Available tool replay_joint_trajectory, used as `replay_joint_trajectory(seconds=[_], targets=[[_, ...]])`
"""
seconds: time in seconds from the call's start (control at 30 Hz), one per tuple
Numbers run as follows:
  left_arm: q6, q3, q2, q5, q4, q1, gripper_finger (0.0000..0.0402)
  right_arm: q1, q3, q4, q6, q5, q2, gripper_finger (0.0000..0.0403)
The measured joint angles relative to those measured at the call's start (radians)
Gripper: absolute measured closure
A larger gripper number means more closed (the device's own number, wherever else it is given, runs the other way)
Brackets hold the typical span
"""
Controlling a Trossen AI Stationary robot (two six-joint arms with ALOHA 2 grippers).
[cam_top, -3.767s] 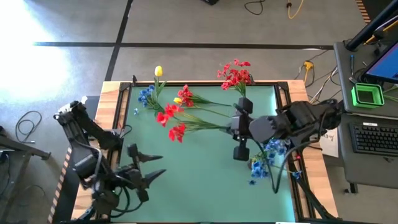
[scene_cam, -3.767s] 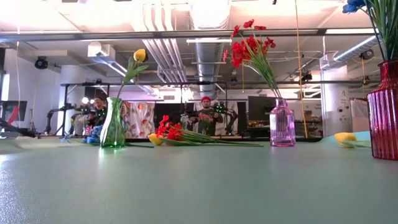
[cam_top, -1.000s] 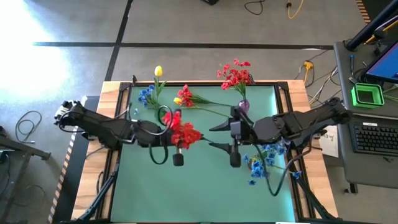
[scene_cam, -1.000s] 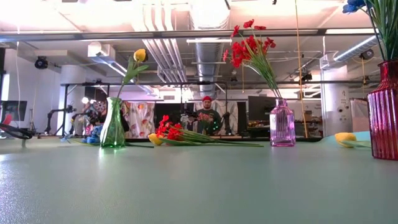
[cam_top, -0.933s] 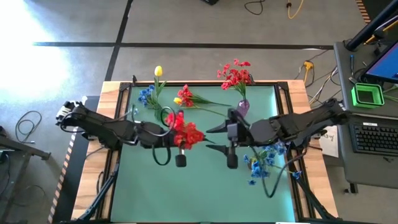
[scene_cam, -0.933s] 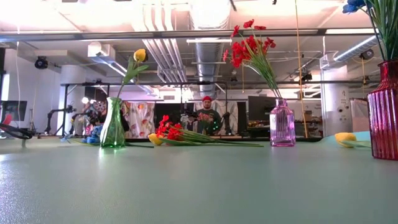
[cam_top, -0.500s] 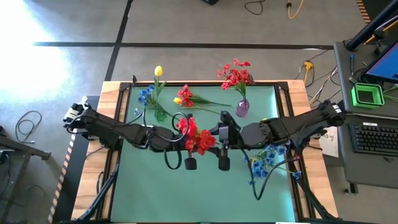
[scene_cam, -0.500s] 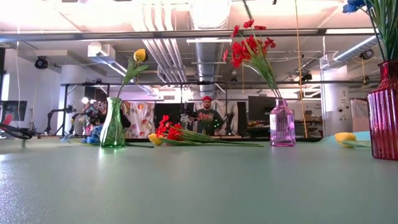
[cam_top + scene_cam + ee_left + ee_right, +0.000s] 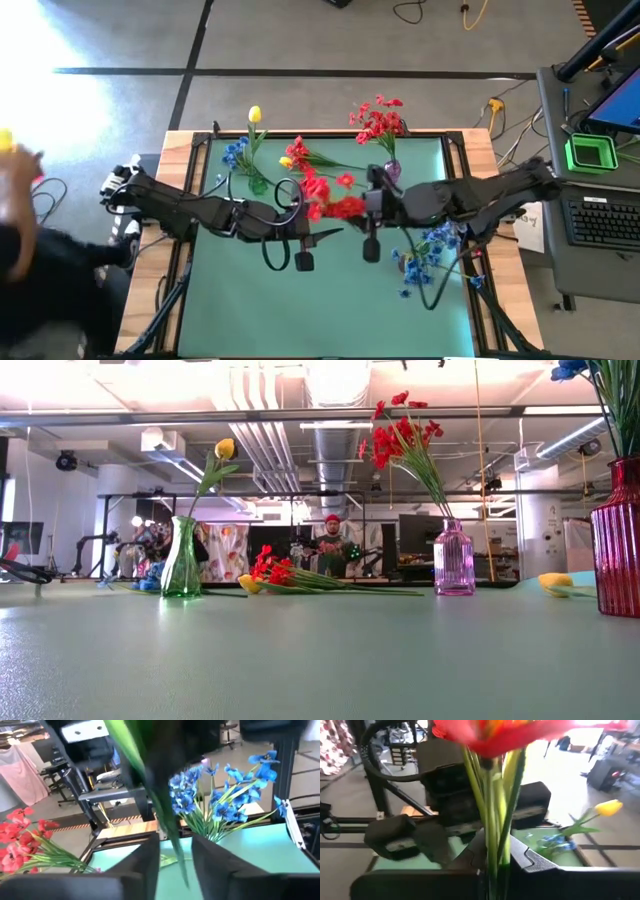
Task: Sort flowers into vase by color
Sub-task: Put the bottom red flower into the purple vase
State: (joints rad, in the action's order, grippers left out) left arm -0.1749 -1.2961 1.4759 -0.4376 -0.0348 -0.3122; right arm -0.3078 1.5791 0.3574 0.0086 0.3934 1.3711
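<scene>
A: Step in hand?

B: Handover of a red flower in mid-air, over the middle of the table. Looks like left passing to right.

A: Jaws?

B: Right gripper clamped on the green stems, blooms pointing left. Left gripper just near of the blooms, fingers apart, a stem running loose between them. No grip there, by the look of it.

A: Where to with the red one?

B: Pink vase, far side, just beyond the right gripper. Red bunch in it already, so the colour fits. Green vase far left with the yellow tulip; red vase near right with the blue flowers.

A: Next move?

B: Probably: draw the left arm back clear of the stems, then swing the right arm far, tip the flower upright, stem ends down into the narrow pink neck.

A: Risks?

B: Stems splaying and missing the neck, or knocking the bunch already standing there. Snagging on the left fingers while parting, too.

A: Much left?

B: Yes. More flowers lying flat on the far side between the green and pink vases.
</scene>
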Motion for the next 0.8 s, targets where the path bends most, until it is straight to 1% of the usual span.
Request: replay_joint_trajectory(seconds=[0.17,0.3,0.4,0.5,0.6,0.7,0.8], targets=[[0.004,0.000,-0.047,-0.022,0.087,0.000,0.0219,0.048,-0.014,0.018,-0.064,0.029,-0.094,0.0386],[0.038,0.001,-0.068,-0.048,0.153,-0.001,0.0191,0.110,-0.086,-0.038,-0.115,0.030,-0.198,0.0386],[0.056,0.003,-0.077,-0.051,0.189,0.000,0.0185,0.169,-0.197,-0.126,-0.148,0.029,-0.284,0.0386],[0.061,0.036,-0.077,-0.047,0.193,0.000,0.0186,0.232,-0.344,-0.245,-0.164,0.029,-0.379,0.0386],[0.050,0.100,-0.095,-0.001,0.166,0.000,0.0191,0.294,-0.468,-0.339,-0.165,0.026,-0.470,0.0386],[0.043,0.176,-0.153,0.010,0.122,0.000,0.0197,0.346,-0.547,-0.362,-0.160,0.025,-0.547,0.0386],[0.024,0.253,-0.245,0.010,0.086,0.000,0.0202,0.391,-0.602,-0.364,-0.161,0.025,-0.621,0.0386]])
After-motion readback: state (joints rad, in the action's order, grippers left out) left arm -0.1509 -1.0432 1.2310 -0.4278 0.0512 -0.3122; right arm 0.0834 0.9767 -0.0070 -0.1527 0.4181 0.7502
